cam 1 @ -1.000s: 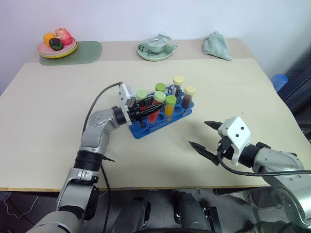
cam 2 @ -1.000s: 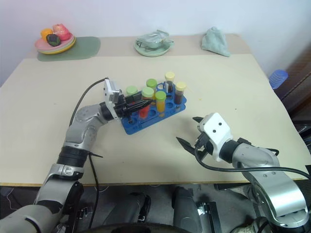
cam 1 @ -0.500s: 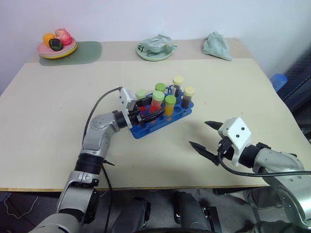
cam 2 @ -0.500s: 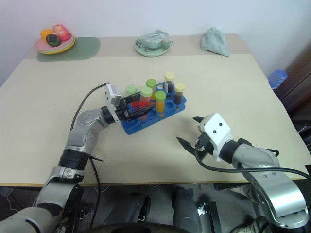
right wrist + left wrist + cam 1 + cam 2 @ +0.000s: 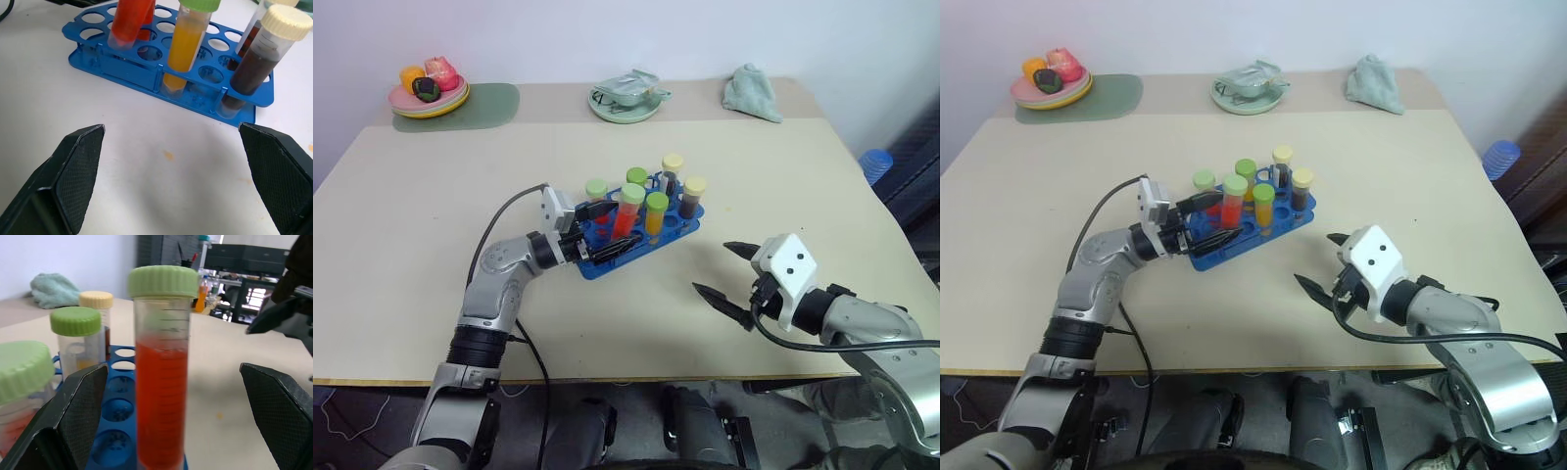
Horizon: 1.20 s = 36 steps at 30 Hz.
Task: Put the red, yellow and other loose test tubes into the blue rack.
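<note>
- the red test tube (image 5: 628, 211) is seen upright in the blue rack (image 5: 636, 238), between the spread fingers of the left gripper (image 5: 603, 229).
- the right gripper (image 5: 726, 280) is held wide open above the table (image 5: 411, 215).

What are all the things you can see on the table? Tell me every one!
blue rack: one, bright blue, middle of the table.
test tubes: six standing in the rack; red tube, yellow tube, brown tube, three more behind.
table: one, cream.
plate of toy food: a stack, pink plate on a yellow one, far left, on a green mat.
plate with a crumpled bag: one, pale green, far middle.
cloth: one, pale green, far right.
left gripper: fingers open either side of the red tube.
right gripper: fingers open, near right of the rack.
</note>
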Motion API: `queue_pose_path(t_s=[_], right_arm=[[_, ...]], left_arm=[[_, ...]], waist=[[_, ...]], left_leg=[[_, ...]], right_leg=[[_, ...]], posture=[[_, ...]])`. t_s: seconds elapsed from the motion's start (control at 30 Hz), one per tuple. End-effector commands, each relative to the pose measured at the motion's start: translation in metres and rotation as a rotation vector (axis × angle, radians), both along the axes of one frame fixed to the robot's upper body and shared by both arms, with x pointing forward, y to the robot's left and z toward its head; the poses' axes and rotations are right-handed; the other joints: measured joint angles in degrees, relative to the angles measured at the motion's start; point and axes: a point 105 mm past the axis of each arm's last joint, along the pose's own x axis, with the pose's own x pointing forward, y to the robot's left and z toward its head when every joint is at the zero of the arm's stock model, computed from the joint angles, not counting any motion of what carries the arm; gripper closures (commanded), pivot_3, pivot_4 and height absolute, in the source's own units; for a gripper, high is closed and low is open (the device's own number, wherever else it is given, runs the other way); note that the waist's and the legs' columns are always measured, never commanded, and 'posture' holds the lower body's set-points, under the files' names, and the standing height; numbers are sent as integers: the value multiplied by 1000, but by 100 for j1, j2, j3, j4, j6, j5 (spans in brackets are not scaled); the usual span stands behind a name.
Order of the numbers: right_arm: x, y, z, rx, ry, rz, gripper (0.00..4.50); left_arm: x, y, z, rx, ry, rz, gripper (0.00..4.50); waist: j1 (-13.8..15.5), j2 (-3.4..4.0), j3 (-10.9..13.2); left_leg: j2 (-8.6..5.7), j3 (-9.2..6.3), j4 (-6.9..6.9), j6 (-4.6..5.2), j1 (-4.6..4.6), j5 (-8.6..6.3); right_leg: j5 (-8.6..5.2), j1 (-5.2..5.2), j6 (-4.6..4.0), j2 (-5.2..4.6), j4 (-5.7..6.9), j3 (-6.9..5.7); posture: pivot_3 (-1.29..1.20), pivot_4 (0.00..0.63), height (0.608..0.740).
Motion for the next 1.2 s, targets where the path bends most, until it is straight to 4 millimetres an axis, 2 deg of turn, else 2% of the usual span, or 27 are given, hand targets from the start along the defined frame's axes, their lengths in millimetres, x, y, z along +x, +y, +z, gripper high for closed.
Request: queue_pose_path(t_s=[0.03, 0.33, 0.43, 0.53, 1.2], right_arm=[[0, 3, 8, -1, -35, 24, 0], [1, -1, 11, -17, -37, 21, 0], [2, -2, 12, -22, -41, 19, 0], [2, -2, 12, -22, -42, 21, 0], [5, -1, 9, -19, -41, 29, 0]], left_arm=[[-3, -5, 4, 22, -39, 0, 88], [8, -12, 3, 21, -27, 67, 88], [13, -11, 6, 11, -40, 102, 945], [14, -10, 8, 16, -60, 115, 2290], [11, -8, 5, 20, -105, 127, 2290]], waist=[[0, 0, 0], [0, 0, 0], [2, 0, 0], [2, 0, 0], [2, 0, 0]], left_leg=[[0, 0, 0, 0, 0, 0], [0, 0, 0, 1, 0, 0], [0, 0, 0, 1, 0, 0], [0, 0, 0, 1, 0, 0], [0, 1, 0, 1, -1, 0]], right_leg=[[0, 0, 0, 0, 0, 0], [0, 1, 0, 0, -1, 0], [0, 1, 0, 0, -1, 0], [0, 0, 0, 0, -1, 0], [0, 1, 0, -1, -1, 0]], posture=[[0, 150, 740], [0, 150, 740], [0, 150, 740], [0, 150, 740], [0, 150, 740]])
